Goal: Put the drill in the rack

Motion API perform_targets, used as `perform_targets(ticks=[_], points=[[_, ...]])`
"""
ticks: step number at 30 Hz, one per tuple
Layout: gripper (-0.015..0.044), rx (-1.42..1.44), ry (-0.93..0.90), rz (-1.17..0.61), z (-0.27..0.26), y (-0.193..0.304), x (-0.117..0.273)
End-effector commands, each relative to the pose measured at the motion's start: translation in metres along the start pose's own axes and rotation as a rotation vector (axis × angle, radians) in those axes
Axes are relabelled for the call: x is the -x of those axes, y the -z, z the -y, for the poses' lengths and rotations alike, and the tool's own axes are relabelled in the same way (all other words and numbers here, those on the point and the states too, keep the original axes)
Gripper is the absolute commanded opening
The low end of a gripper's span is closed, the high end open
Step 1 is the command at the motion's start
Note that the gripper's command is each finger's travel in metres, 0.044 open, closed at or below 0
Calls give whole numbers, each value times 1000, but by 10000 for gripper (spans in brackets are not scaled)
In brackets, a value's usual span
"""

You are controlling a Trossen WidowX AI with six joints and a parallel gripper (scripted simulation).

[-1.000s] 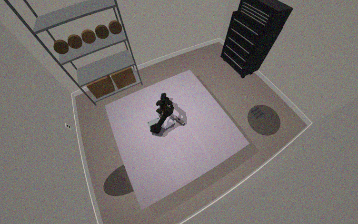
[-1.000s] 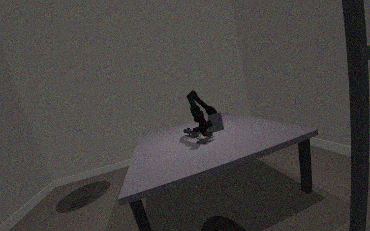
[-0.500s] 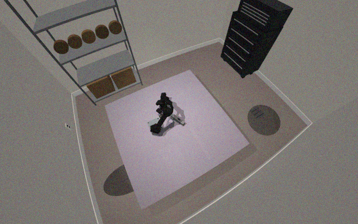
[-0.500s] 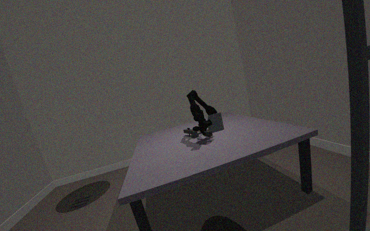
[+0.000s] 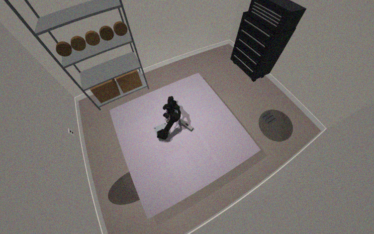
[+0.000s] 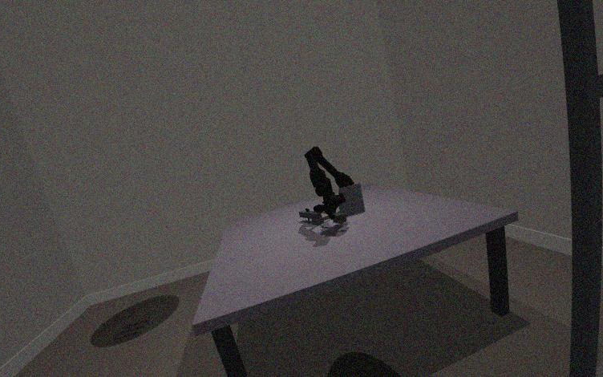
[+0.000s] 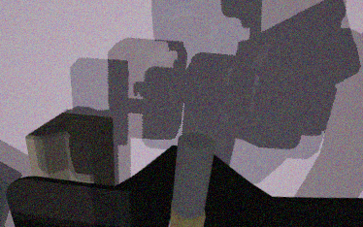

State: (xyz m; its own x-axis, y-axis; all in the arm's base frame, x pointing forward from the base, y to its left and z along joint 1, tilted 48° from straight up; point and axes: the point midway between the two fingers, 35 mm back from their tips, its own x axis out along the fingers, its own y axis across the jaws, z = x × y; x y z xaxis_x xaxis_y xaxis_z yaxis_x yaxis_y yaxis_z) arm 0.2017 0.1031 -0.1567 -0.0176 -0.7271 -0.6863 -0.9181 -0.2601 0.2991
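My gripper (image 7: 187,154) is shut on the drill (image 7: 194,186), a grey rod with a yellow band, upright between the black fingertips in the wrist view. The drill's lower part is cut off by the frame. A dark block with a paler side (image 7: 91,141) stands left of the fingers, apart from the drill. A long pale fixture (image 5: 186,125) (image 6: 310,216) lies beside the arm in the top and exterior views. I cannot tell which part is the key or which is the rack. The fingertips are too small and dark to tell apart in the top and exterior views.
The table (image 5: 206,162) (image 6: 266,271) carries the black arm (image 5: 169,126) (image 6: 314,154). A grey panel (image 6: 353,201) stands close to the arm's base; a pale plate (image 5: 159,127) shows there from above. Overlapping shadows fall around the gripper in the wrist view.
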Motion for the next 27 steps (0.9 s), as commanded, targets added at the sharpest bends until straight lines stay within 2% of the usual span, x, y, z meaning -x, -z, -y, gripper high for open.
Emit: perform_targets(ticks=[1, 27], points=[[0, -6, 0, 4, 0, 0, 3], [0, -5, 0, 4, 0, 0, 17]])
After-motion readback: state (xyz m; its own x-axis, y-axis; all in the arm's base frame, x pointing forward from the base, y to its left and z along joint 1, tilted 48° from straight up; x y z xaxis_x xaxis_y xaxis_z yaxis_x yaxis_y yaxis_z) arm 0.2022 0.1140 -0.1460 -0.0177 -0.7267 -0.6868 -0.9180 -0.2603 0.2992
